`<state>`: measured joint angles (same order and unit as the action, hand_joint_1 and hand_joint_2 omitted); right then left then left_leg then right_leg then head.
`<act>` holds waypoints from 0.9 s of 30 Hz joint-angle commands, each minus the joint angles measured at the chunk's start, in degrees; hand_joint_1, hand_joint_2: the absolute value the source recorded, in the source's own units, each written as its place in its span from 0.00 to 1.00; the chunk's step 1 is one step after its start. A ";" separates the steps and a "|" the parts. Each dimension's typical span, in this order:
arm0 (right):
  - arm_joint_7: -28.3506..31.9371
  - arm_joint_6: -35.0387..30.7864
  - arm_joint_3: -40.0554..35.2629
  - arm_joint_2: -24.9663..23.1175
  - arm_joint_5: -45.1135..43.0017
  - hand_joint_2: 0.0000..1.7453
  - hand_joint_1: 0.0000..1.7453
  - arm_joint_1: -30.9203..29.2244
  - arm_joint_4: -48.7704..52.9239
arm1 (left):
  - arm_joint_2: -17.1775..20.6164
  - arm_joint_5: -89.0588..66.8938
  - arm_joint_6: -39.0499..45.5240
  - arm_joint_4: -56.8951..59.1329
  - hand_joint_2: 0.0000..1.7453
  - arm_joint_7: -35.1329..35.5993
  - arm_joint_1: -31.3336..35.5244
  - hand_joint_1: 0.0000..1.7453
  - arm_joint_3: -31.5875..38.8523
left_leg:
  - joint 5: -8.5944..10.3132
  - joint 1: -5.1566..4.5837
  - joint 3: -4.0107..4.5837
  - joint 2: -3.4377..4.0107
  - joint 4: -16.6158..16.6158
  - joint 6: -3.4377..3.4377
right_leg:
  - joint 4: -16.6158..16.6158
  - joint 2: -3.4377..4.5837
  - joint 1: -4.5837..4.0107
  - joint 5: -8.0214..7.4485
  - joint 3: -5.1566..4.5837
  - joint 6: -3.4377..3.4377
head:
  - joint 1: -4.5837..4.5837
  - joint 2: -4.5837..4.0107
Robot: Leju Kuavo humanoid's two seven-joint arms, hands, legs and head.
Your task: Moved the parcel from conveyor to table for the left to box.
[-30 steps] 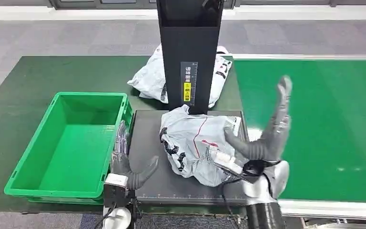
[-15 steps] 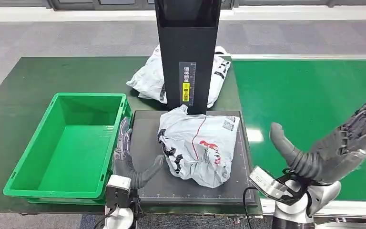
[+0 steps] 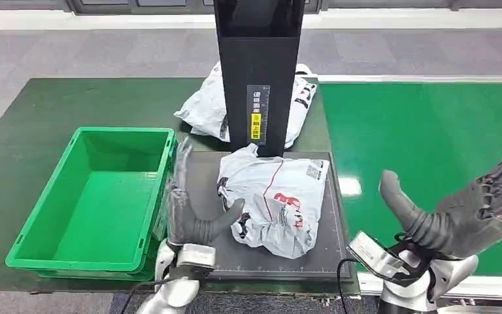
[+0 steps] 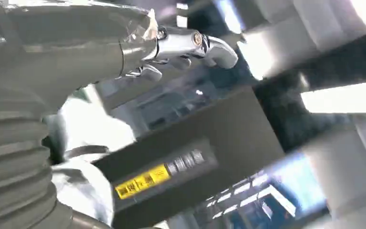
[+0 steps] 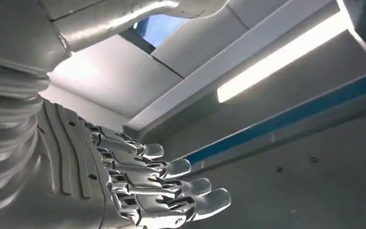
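This is a parcel-sorting station in a warehouse or logistics test hall. A bright green conveyor belt (image 3: pixel 425 150) with a pale metal edge runs beside a dark green counter (image 3: pixel 33 131). On that counter, left of the belt, a black scanning stand (image 3: pixel 258 72) with a yellow label rises over a dark weighing plate (image 3: pixel 202 176), and a green plastic crate (image 3: pixel 91 196) sits further left. White courier bags (image 3: pixel 274 203) lie around the stand. Grey carpet tiles (image 3: pixel 104 46) cover the floor beyond, and long strip lights (image 5: pixel 286 62) line the ceiling.
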<state>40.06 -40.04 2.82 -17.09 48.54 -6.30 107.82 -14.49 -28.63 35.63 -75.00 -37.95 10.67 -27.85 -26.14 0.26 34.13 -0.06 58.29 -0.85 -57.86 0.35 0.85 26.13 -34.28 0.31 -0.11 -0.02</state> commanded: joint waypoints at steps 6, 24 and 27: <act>-0.06 0.04 -0.81 -2.91 1.12 1.00 0.00 1.22 -7.04 | -5.51 -17.10 1.52 47.56 1.00 14.43 24.51 0.00 -3.60 | 0.14 0.00 -0.33 -0.10 -0.28 0.03 | 0.29 -0.15 -0.03 -0.15 0.41 -0.06 | 0.02 0.02; -0.06 0.04 -2.11 -2.91 0.81 1.00 0.00 0.43 -10.04 | -5.51 -29.48 -1.93 58.18 1.00 32.82 28.97 0.00 -13.32 | 0.08 -0.02 -0.07 -0.03 -0.09 0.03 | 0.06 -0.02 0.00 -0.11 0.12 -0.06 | 0.00 0.02; -0.06 0.04 -2.31 -2.91 0.75 1.00 0.00 0.60 -10.14 | -4.83 -35.56 -5.20 59.88 1.00 40.50 29.38 0.00 -16.23 | 0.08 0.00 -0.14 -0.02 -0.12 0.03 | 0.10 -0.02 -0.03 -0.11 0.20 -0.08 | 0.00 0.02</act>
<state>40.22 -40.02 2.43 -17.09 49.83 -6.74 102.03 -20.55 -55.11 35.34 -26.58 -9.87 34.89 -34.70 -26.05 0.22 34.17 -0.16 58.28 -0.80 -57.87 0.27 0.87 26.04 -34.24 0.28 -0.11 0.00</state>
